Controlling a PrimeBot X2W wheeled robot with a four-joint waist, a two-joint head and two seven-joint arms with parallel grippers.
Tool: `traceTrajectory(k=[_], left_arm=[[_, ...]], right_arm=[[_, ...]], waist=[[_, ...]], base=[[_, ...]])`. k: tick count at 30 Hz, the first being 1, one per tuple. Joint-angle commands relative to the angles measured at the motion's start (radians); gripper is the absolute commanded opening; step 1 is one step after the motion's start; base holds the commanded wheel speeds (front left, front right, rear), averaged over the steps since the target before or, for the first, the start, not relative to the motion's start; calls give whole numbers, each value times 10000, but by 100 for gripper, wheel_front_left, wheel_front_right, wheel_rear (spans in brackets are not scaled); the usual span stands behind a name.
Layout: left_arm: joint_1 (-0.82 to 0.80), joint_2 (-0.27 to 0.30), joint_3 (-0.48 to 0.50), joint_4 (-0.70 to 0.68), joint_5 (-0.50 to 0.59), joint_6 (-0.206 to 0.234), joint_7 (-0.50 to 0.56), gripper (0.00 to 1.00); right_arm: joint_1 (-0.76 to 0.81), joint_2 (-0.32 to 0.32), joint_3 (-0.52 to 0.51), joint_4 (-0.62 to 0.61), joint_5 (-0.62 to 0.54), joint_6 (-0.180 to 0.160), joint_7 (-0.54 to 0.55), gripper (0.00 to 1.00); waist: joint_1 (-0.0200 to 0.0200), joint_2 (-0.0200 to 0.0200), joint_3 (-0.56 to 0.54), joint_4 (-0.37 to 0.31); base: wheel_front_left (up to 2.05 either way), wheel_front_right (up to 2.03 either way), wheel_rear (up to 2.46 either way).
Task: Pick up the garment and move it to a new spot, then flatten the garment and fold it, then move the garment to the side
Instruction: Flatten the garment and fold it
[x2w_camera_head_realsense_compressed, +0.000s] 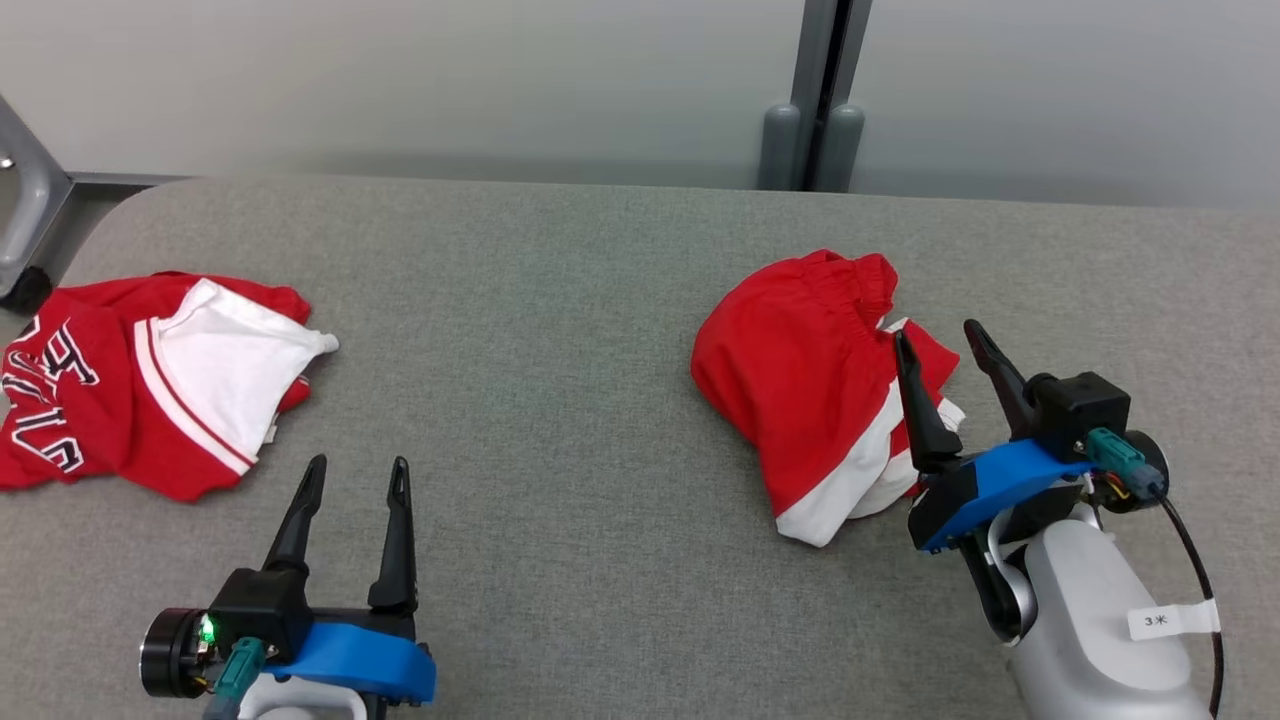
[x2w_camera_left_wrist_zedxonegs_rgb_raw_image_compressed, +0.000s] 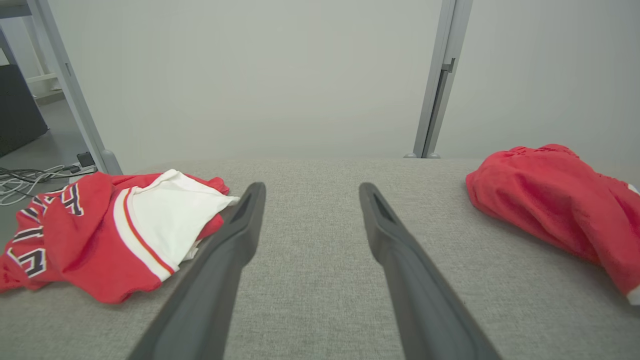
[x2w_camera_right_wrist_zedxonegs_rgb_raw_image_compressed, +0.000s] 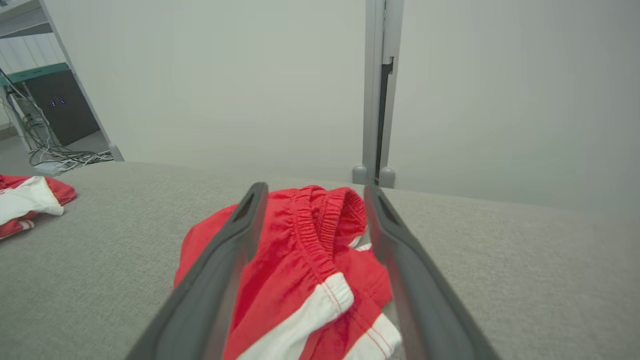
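A crumpled red garment (x2w_camera_head_realsense_compressed: 790, 370) with white trim and an elastic waistband lies on the right of the grey table (x2w_camera_head_realsense_compressed: 560, 300). My right gripper (x2w_camera_head_realsense_compressed: 938, 332) hovers open at its right edge, one finger over the cloth, and holds nothing. In the right wrist view the garment (x2w_camera_right_wrist_zedxonegs_rgb_raw_image_compressed: 295, 260) lies below and between the spread fingers of that gripper (x2w_camera_right_wrist_zedxonegs_rgb_raw_image_compressed: 315, 188). My left gripper (x2w_camera_head_realsense_compressed: 359, 462) stands open above bare table at the lower left, far from that garment (x2w_camera_left_wrist_zedxonegs_rgb_raw_image_compressed: 550, 185). The left wrist view shows the left gripper (x2w_camera_left_wrist_zedxonegs_rgb_raw_image_compressed: 311, 187) with nothing between its fingers.
A second garment, a red and white jersey with lettering (x2w_camera_head_realsense_compressed: 150, 380), lies bunched at the table's left edge, ahead and left of the left gripper (x2w_camera_left_wrist_zedxonegs_rgb_raw_image_compressed: 100, 235). A grey post (x2w_camera_head_realsense_compressed: 820, 100) stands behind the table's far edge against a pale wall. Cables lie on the floor at the left (x2w_camera_left_wrist_zedxonegs_rgb_raw_image_compressed: 25, 177).
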Motion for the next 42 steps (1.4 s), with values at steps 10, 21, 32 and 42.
traceTrajectory(k=[10, 21, 32, 42], left_arm=[[-567, -91, -124, 142, 10, -137, -30, 100], [-831, -162, -255, 288, 31, -207, -30, 100], [-840, -209, -269, 396, -16, -243, -30, 100], [-549, -245, -198, 385, -165, -243, -30, 100]], right_arm=[[-970, -93, -575, 2313, -50, 5, -36, 100], [-1260, -47, -762, 3413, 569, 5, -36, 100], [-913, -48, -387, 2374, 1264, 5, -36, 0], [-367, -291, -422, 522, 717, 5, -36, 0]], waist=[[-2, 0, 768, 622], [-2, 0, 1051, 906], [-2, 0, 970, 949], [-2, 0, 477, 619]], base=[[0, 0, 0], [0, 0, 0], [0, 0, 0], [0, 0, 0]])
